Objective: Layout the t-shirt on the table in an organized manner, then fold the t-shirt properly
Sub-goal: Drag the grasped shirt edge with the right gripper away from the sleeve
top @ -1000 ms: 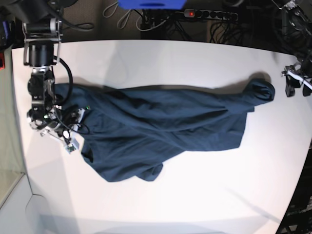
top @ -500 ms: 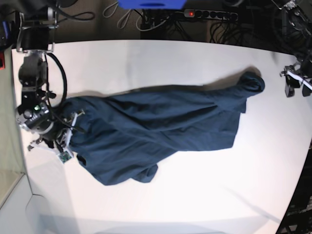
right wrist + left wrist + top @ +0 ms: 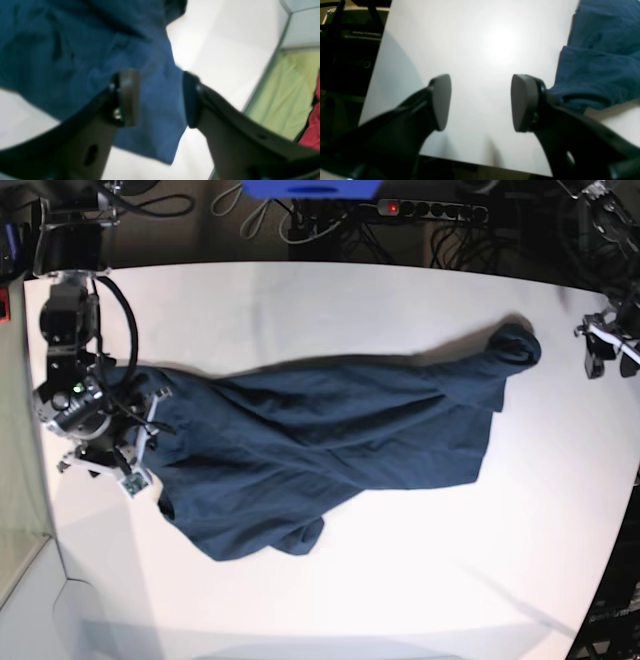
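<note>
The dark navy t-shirt (image 3: 330,440) lies crumpled and stretched out lengthwise across the white table (image 3: 350,600), with one bunched end at the far right (image 3: 515,348). My right gripper (image 3: 143,430) is at the shirt's left end. In the right wrist view it (image 3: 160,97) is open, and part of the t-shirt (image 3: 75,50) shows behind the gap. My left gripper (image 3: 608,350) waits at the table's right edge. In the left wrist view it (image 3: 481,100) is open over bare table (image 3: 470,50), and the t-shirt (image 3: 600,62) lies off to its right.
Beyond the table's back edge lie a power strip (image 3: 430,210), cables and a blue object (image 3: 310,188). Past the table's left edge, the right wrist view shows a green surface (image 3: 287,95) and something red (image 3: 315,125).
My right gripper dragged the shirt's left end a little to the left, so the far end slid left too. Its jaws then opened and let go of the cloth. The left arm has not moved.
</note>
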You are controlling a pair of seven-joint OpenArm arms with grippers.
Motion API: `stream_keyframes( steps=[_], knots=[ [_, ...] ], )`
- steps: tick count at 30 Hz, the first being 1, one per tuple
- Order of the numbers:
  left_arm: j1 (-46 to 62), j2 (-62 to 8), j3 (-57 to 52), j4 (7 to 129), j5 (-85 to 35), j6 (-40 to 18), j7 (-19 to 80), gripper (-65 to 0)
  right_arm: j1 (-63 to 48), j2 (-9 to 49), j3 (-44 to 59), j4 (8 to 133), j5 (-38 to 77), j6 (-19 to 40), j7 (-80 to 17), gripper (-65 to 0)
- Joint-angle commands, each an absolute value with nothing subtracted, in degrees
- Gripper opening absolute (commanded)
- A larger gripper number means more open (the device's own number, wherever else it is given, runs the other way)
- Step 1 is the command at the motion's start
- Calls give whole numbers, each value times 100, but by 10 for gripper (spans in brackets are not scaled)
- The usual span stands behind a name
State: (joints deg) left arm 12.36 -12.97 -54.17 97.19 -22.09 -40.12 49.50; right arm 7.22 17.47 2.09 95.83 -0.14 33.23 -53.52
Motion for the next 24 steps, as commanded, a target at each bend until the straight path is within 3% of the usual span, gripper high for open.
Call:
stream_keyframes(
  steps=[1, 5, 10, 14, 24],
  knots=[
    [1218, -1393, -5446, 9833, -2290, -4000, 4831, -279, 875, 1903, 259, 9692, 4, 3327, -5235, -314],
    [1226, -1393, -5446, 9833, -2290, -4000, 4831, -279, 1086, 2123, 277, 9525, 4, 3327, -5235, -264],
    [1235, -1393, -5446, 9833, -2290, -4000, 4831, -279, 1604, 2185, 611, 8444, 31, 3354, -5235, -260],
    [1235, -1393, -5446, 9833, -2290, -4000, 4831, -279, 1886, 2185, 646, 7723, 31, 3802, -5235, -260],
    [1218, -1393, -5446, 9833, -2290, -4000, 4831, -279, 1279, 2141, 655, 7688, 31, 4000, -4980, -260]
  ],
)
